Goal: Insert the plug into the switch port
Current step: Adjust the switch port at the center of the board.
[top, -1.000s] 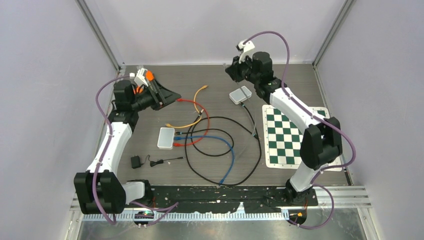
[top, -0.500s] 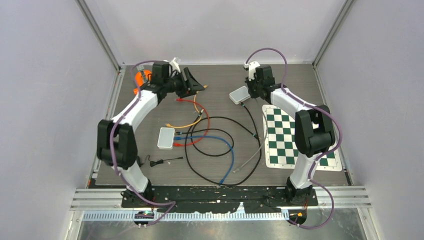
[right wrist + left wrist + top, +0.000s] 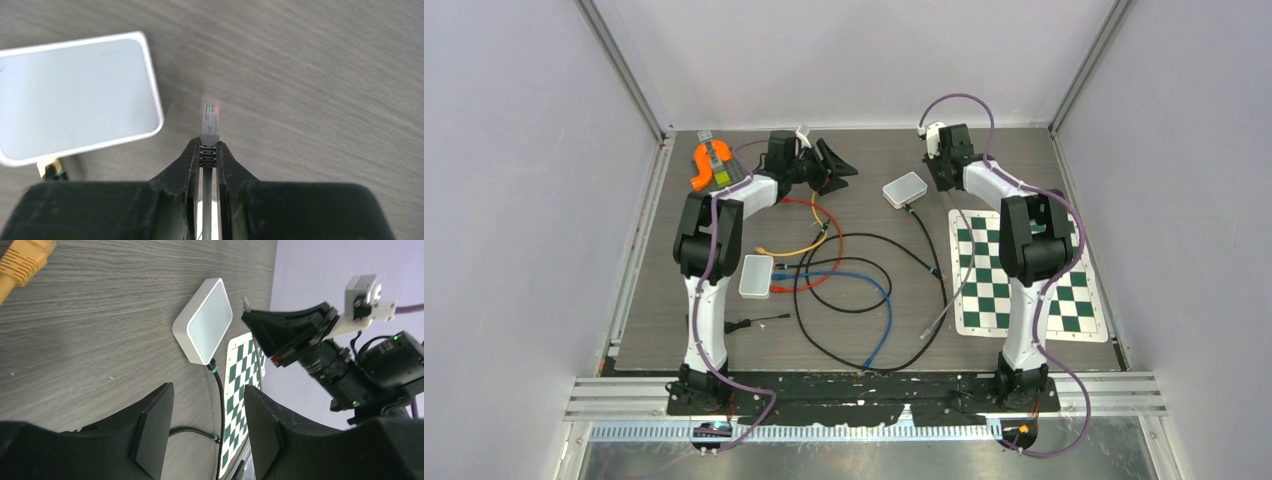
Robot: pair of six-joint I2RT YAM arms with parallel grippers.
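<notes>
Swung left end effector (image 3: 832, 165) inward, spread and empty, switch (image 3: 204, 320) ahead. Brought right end effector (image 3: 208, 150) down, pinching plug (image 3: 210, 119) jutting past its tips, switch just ahead-left. Likely lining up next; port unseen.

In your right wrist view, the white switch (image 3: 75, 95) runs off frame at 9 o'clock and its port openings can't be seen. The plug (image 3: 210, 120) has a blurred tip, and its cable hides between the fingers (image 3: 177, 175). In your left wrist view, the yellow connector (image 3: 22, 262) is clipped at 11 o'clock. From the top, the plug is too small to tell.
</notes>
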